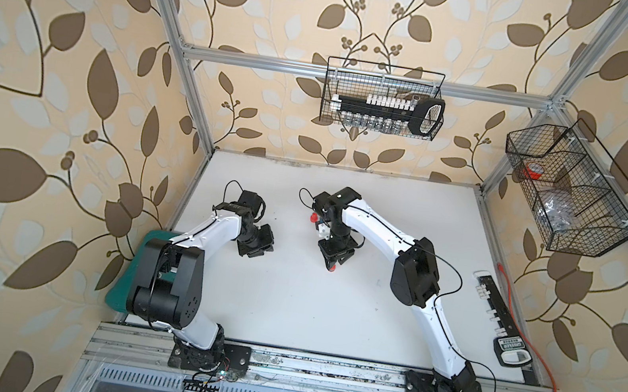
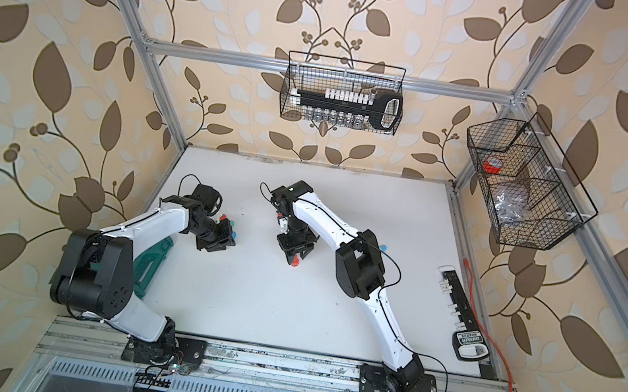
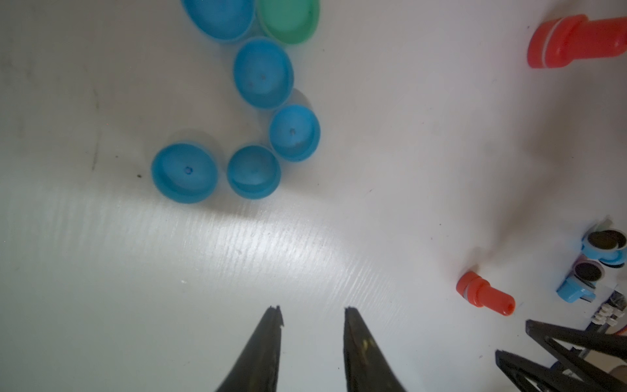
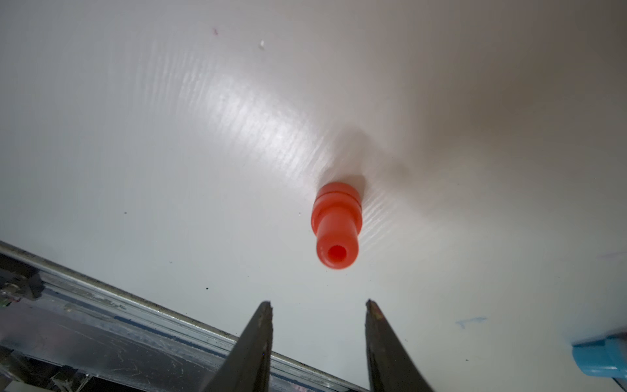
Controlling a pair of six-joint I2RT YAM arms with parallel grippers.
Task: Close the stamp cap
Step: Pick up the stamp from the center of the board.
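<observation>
Just short of the stamp, both hands empty

Right hand (image 4: 319, 305) hangs over the white bench (image 4: 135, 135) with its jaws partly open, gripping nothing. The small red plastic stamp (image 4: 336, 225) stands upright just beyond the fingertips, untouched, wide end down on the bench. Left hand (image 3: 312, 310) has its jaws a little apart, also empty. Round blue plastic caps (image 3: 185, 173) lie clustered on the bench ahead of it.

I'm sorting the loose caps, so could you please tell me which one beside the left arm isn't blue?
The green cap, at one end of the cluster, right next to a blue cap. All five others are blue.
</observation>
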